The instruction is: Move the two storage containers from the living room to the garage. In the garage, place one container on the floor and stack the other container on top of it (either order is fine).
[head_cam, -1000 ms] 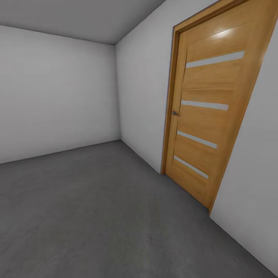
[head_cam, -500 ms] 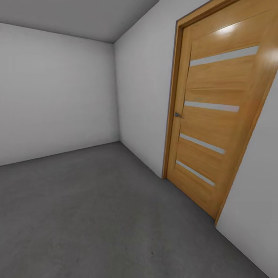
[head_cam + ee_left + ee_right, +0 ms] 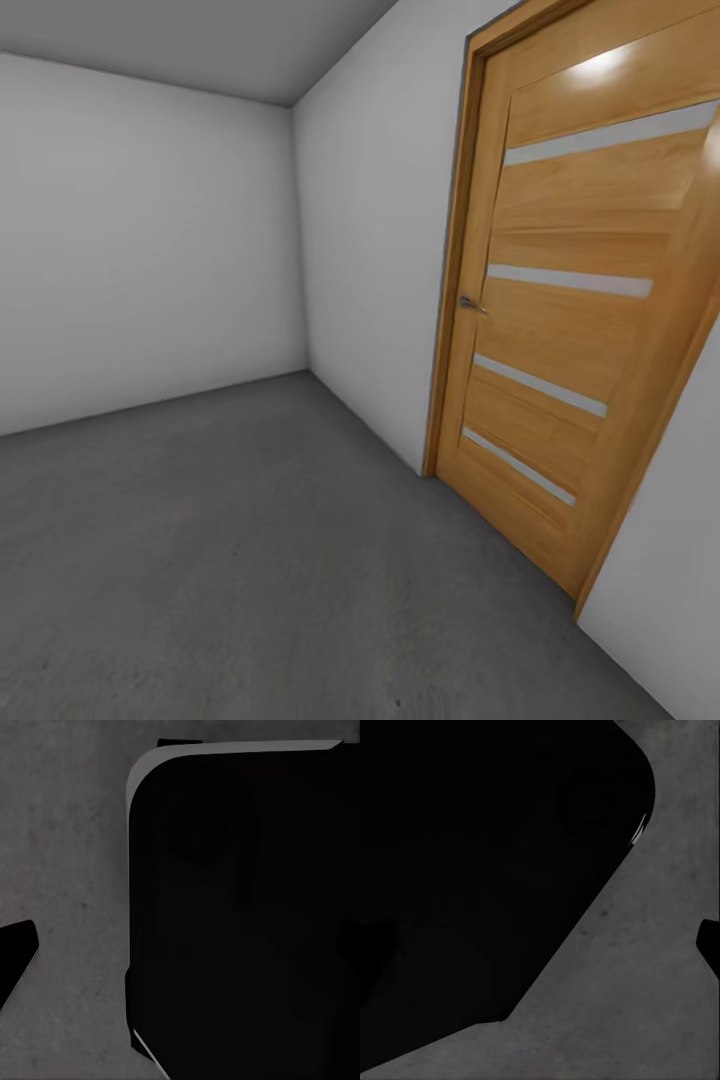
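A wooden door (image 3: 560, 330) with four pale horizontal strips stands shut in a plain white wall (image 3: 375, 230). A small metal handle (image 3: 470, 303) sits on its left edge. A second white wall (image 3: 140, 240) meets it at the corner.

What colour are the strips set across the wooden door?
Pale grey horizontal strips across the honey-brown wooden door, clearest in the head view.
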Available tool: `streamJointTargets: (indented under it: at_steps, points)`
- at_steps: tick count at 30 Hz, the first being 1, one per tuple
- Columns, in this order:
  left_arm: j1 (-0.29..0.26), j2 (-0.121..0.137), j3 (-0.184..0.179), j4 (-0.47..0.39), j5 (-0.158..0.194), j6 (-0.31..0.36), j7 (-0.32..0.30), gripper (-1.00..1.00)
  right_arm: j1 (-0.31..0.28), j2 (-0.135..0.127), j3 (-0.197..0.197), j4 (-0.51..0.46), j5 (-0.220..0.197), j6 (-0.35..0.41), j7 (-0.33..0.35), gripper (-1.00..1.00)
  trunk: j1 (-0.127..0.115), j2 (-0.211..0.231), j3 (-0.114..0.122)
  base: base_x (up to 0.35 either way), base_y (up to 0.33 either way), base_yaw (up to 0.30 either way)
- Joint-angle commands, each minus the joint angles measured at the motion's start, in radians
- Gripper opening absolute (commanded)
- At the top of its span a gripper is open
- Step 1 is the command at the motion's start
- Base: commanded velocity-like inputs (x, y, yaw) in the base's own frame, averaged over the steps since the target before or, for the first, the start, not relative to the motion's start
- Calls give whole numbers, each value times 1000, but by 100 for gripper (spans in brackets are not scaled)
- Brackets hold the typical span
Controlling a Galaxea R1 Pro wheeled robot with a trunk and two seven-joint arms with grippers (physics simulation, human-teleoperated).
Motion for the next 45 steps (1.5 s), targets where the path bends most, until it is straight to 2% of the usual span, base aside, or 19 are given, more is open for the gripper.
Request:
streamJointTargets:
  at_steps: [1, 37, 45]
  points:
    - [0, 0, 1, 0, 2, -3, 0, 100, 0, 0, 1, 0, 0, -1, 0, 100, 1, 0, -1, 324, 0, 0]
    - [0, 0, 1, 0, 2, -4, -1, 100, 0, 2, 1, 0, -10, -4, 0, 100, 1, 0, -1, 324, 0, -1]
    - [0, 0, 1, 0, 1, -4, -3, 100, 0, 2, 2, 0, -8, -4, 0, 100, 1, 0, -1, 324, 0, -179]
